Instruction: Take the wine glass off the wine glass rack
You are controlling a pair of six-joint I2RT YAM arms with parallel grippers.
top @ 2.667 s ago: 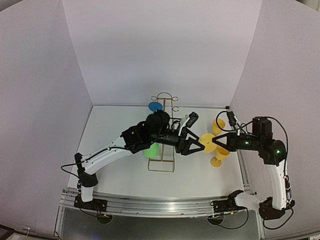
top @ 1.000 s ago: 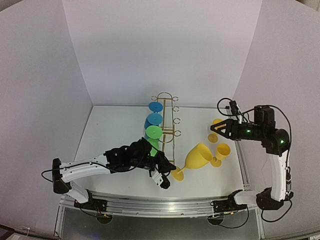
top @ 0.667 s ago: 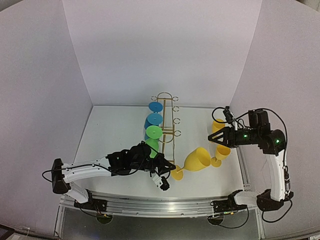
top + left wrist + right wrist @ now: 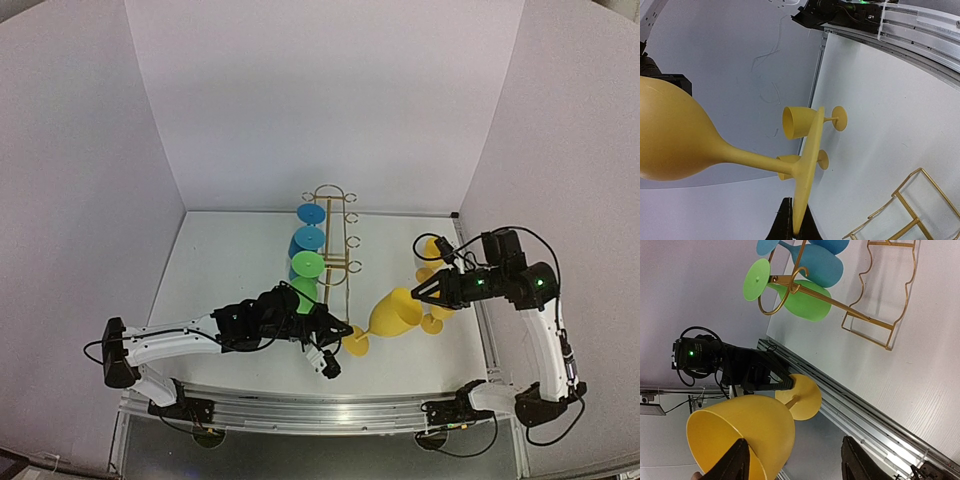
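While I watch from the overhead view, the white table (image 4: 220, 260) carries the wine glass rack (image 4: 338, 266) at its middle, long axis running away from the arm bases. Hung in the rack on its left side are two blue glasses (image 4: 311, 213) (image 4: 307, 240) and a green glass (image 4: 306, 264) nearer to me, their round feet facing up.

The yellow wine glass (image 4: 397, 312) is off the rack, in the air to the right of its near end, tilted with its bowl toward the right arm. My left claw (image 4: 345, 342) is pinched on the edge of its foot; the left wrist view shows that foot edge-on, caught between the two dark fingertips (image 4: 786, 225).

My right claw (image 4: 420, 292) sits at the mouth of that glass with its jaws apart. From the right wrist, one finger (image 4: 737, 462) overlaps the rim of the bowl (image 4: 740, 430) and the other stands clear to the side; I cannot tell whether either one touches it.

Two smaller yellow glasses (image 4: 436, 248) (image 4: 441, 303) are on the table near its right edge, just beyond the right claw.
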